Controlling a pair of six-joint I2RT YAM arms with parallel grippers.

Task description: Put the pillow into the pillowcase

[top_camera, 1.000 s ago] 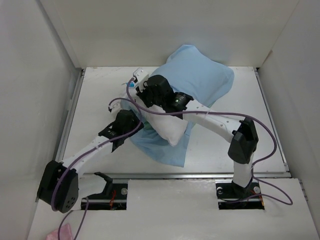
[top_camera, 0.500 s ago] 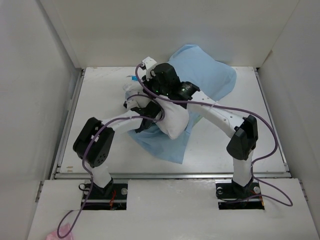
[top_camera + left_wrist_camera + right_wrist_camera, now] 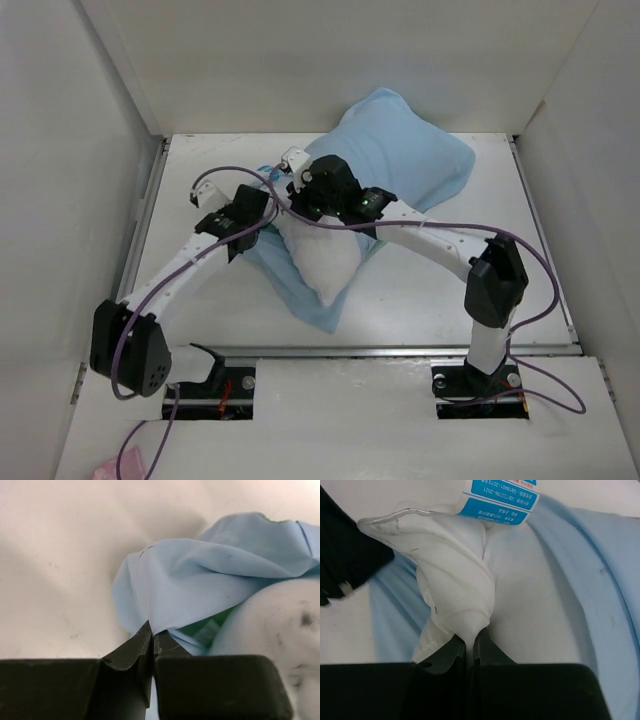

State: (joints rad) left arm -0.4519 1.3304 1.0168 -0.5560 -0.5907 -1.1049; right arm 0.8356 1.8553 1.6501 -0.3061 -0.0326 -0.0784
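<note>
About half done, I reckon: my left hand (image 3: pixel 151 641) pinches the pillowcase (image 3: pixel 405 150) rim, my right hand (image 3: pixel 470 647) clamps a pillow (image 3: pixel 322 265) corner mid-worktop (image 3: pixel 440 290), far end sleeved, near end bare.

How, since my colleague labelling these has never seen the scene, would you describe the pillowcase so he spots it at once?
Find the white table, then the fabric heap near its far edge. The pillowcase is the thin light-blue cloth there; its neighbour, the pillow sticking out toward the near edge, is plump and white.
</note>
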